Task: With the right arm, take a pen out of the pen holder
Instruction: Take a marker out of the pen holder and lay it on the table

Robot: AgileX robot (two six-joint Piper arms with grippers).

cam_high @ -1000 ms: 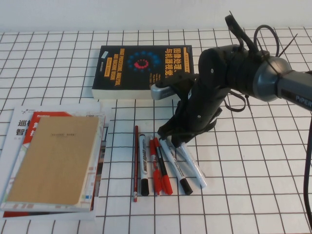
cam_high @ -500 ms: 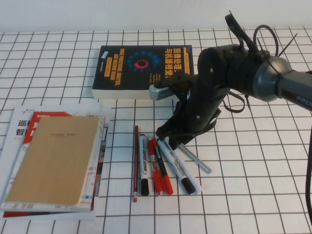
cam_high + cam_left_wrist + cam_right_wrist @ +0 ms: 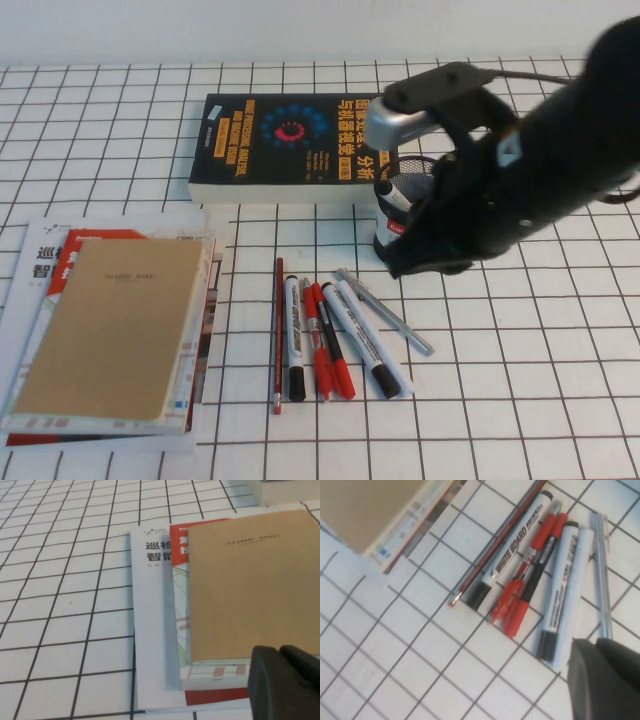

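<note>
At the far left, the left end effector [image 3: 286,680] hangs low in front of the stack of notebooks [image 3: 115,325] near the front edge of the bench [image 3: 520,400]. Whether it is wide or narrow I cannot tell, and this arm seems parked. Toward the middle a black book [image 3: 290,140] lies flat. In front of it a row of pens [image 3: 330,340] lies side by side, with a silver pen [image 3: 385,312] at an angle on the right. Just right of the book stands the pen holder [image 3: 422,168], a black mesh cup with one marker [image 3: 393,194] leaning inside. The right arm [image 3: 540,160] bends over the holder and hides much of it. The right end effector [image 3: 601,666] is closed narrow, with nothing in it that I can see, and it points down just beside the row. I judge the step is the reach for the marker. The next move calls for opening the jaws, aligning on the marker's cap, then closing and lifting straight so the cup does not tip.
</note>
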